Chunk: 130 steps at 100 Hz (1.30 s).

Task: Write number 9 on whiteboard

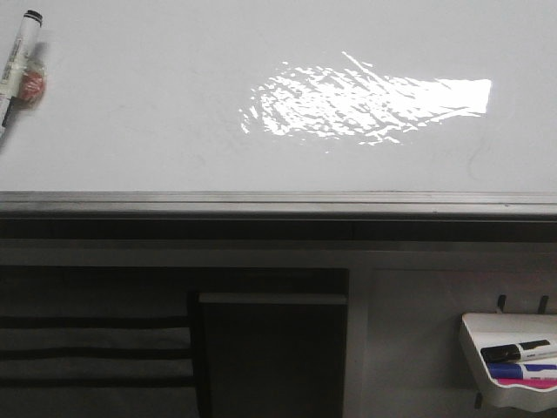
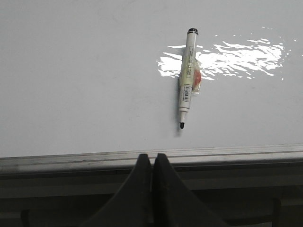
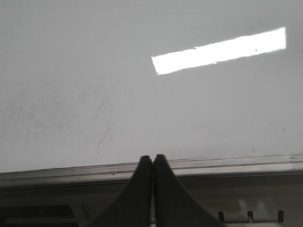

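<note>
The whiteboard fills the far half of the front view, glossy, with a silver edge strip along its near side. No number 9 shows on it; only faint smudges show in the right wrist view. A white marker with its black tip bare lies on the board at its far left, an orange-red lump in clear wrap against its barrel. My left gripper is shut and empty, over the board's edge strip, short of the marker. My right gripper is shut and empty, over the edge strip.
A small white tray with a black marker and coloured markers hangs below the board at the right. Dark shelves and a dark panel lie below the board's edge. A bright light glare sits on the board.
</note>
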Tool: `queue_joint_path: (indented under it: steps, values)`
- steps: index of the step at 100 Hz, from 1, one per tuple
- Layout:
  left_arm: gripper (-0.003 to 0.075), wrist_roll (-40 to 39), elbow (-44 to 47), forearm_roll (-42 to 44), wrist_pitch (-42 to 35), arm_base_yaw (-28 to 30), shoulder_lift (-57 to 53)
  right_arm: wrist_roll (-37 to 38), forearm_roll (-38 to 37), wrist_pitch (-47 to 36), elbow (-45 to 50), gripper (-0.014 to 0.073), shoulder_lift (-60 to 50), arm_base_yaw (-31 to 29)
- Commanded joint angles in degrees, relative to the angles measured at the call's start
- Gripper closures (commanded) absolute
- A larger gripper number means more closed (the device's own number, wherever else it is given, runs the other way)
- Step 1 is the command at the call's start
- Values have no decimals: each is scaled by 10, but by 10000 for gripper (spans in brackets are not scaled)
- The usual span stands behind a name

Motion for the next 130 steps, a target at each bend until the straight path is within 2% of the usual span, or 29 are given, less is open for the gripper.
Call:
queue_joint_path:
  steps: [1,59,82,99,115,130]
  values:
    - [741,-3,18,-6,-39,2,-15,-5,-3,-48,17,666,-10,-3]
    - [741,-3,18,-6,-40,2,-15,-5,-3,-48,17,666,-10,-3]
    - [741,-3,17,-6,-83,2,-15,-5,-6,-70,17,666,-10,-3]
    - [741,-3,4,-24,-117,2,-15,-6,-39,-80,7,666,-10,-3]
    - [741,-3,-67,-49,-70,2,-12,-6,-39,-48,-40,666,-10,-3]
    - [741,-3,-168,-49,13,2,24,-6,-61,30,-124,666,9,-3]
